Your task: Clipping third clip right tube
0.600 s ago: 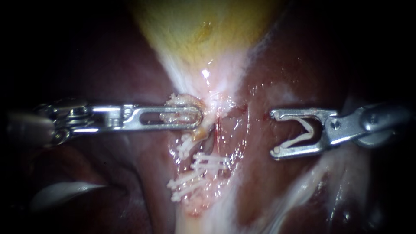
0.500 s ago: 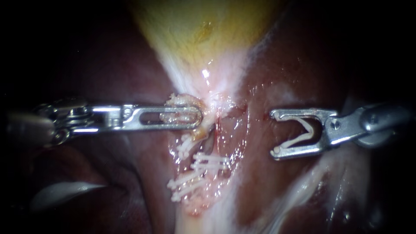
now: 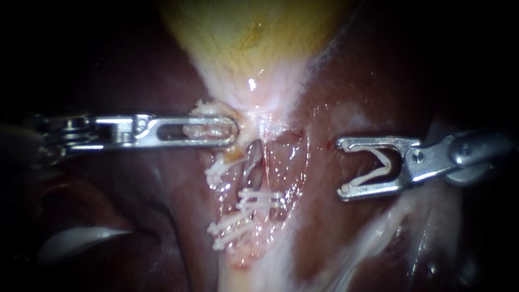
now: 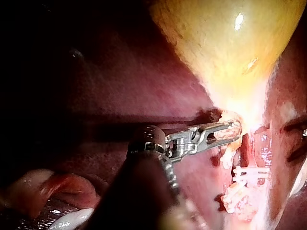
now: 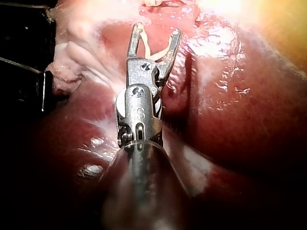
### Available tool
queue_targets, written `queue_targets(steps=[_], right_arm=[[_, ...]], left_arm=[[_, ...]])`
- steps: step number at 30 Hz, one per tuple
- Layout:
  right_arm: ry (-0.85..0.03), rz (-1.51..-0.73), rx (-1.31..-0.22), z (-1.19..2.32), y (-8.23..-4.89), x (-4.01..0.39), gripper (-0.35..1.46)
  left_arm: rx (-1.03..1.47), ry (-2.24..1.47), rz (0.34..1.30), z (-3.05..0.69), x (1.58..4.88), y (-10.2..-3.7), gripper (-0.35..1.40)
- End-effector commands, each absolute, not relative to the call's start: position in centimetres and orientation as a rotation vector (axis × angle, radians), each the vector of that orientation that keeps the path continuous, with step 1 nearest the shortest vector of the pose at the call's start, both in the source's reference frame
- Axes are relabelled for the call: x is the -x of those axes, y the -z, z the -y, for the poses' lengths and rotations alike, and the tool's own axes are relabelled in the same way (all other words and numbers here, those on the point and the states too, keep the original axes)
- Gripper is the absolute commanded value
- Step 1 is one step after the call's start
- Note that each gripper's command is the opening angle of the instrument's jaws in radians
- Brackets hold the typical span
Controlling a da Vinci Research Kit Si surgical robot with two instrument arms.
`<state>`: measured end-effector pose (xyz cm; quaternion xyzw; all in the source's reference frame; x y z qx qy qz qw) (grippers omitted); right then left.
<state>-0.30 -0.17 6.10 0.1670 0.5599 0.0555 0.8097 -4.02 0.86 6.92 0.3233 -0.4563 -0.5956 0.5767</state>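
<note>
Left instrument (image 3: 232,131), jaws clenched on a whitish tissue lump (image 3: 208,110), has tugged it sideways vs 0.5 s ago. The gap by the right tube (image 3: 268,167) looks wider, so prob more room for clip no. 3. Right instrument (image 3: 343,166) hasn't budged and grips an open clip (image 3: 378,167), well apart from the tube. Older clips (image 3: 259,199) sit lower down. Letter S visible on the right instrument.

Light pools on the gallbladder (image 3: 243,38) and the pale tissue (image 3: 259,103) below it in the endoscope view, while the liver (image 3: 135,75) around them sinks into black. Wet glints dot the tissue near the clips (image 3: 254,203). The left instrument (image 3: 233,131), the right instrument (image 3: 343,166) and the white clip (image 3: 376,167) it carries gleam. In the wrist views glare washes out the gallbladder's neck, and each shaft's near end lies in shadow.
</note>
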Motion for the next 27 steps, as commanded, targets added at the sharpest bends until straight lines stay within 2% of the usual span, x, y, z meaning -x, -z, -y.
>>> queue_targets(steps=[1, 10, 20, 27], right_arm=[[-0.119, -1.197, -0.357, 0.17, -6.1, 0.3, 0.5], [-0.119, -1.197, -0.357, 0.17, -6.1, 0.3, 0.5], [-0.113, -1.198, -0.353, 0.19, -6.11, 0.25, 0.5], [-0.241, -1.188, -0.433, 0.24, -6.21, 0.01, 0.5]], left_arm=[[-0.752, 1.391, 1.076, -0.88, 3.98, -6.86, -0.33], [-0.729, 1.403, 1.114, -0.99, 3.71, -6.56, -0.33], [-0.727, 1.405, 1.113, -0.97, 3.69, -6.54, -0.33], [-0.724, 1.408, 1.113, -0.95, 3.71, -6.51, -0.33]])
